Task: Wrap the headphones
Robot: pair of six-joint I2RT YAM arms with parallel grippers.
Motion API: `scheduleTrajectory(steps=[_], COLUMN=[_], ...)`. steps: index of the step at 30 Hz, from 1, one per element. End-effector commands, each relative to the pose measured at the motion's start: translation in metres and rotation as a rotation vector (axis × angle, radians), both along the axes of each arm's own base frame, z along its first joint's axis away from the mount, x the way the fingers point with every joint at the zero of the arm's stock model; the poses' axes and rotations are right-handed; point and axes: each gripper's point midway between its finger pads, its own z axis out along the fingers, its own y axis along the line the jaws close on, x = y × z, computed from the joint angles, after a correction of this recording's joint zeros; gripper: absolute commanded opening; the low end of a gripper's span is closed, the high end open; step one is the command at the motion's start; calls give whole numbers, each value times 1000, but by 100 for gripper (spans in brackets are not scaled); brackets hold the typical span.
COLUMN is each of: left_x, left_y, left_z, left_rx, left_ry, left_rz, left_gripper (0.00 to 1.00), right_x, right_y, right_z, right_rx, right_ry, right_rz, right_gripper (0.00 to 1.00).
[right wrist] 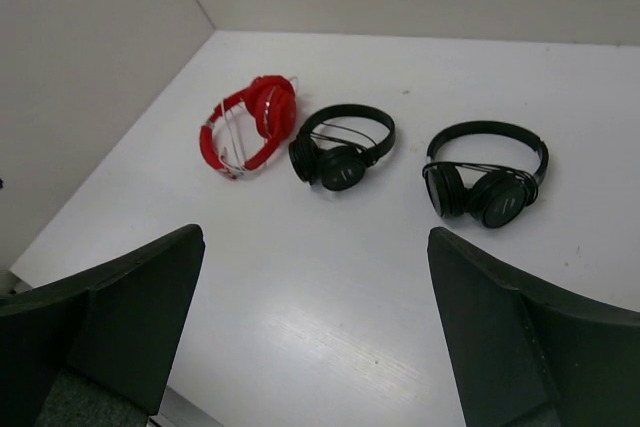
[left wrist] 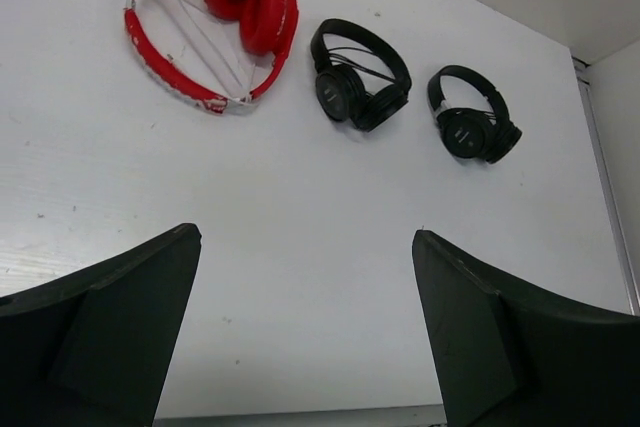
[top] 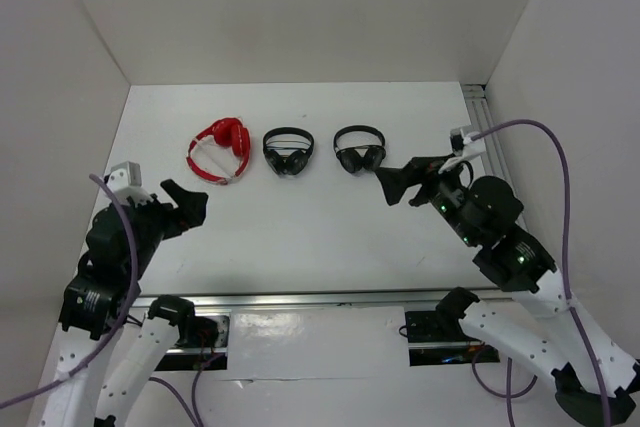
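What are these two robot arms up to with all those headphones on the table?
Nothing is being handled yet. Three headphones lie in a row on the white table: a red pair at the left, a middle black pair and a right black pair. The red pair's thin white cable lies across its headband. The left hand and the right hand hover open and empty, short of the row.

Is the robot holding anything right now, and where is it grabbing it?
Nothing is held. The left gripper and the right gripper are both open and empty; the red headphones lie untouched on the table.
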Motion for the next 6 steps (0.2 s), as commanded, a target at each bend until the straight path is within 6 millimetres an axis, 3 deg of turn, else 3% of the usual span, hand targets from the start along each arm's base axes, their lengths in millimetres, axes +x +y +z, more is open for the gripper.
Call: scheduleTrajectory(steps=[1,6], left_x=[-12,-23], left_y=[11,18], left_z=[-9,5], left_rx=[10,-14], left_ry=[-25,-113], left_rz=[46,77], left_gripper=[100,100], right_x=[-10,-4], right_y=[-9,-7], right_z=[-4,-17], right_rx=[-6,-37], right_ry=[19,62], right_rz=[-21,-47], right_gripper=[100,100])
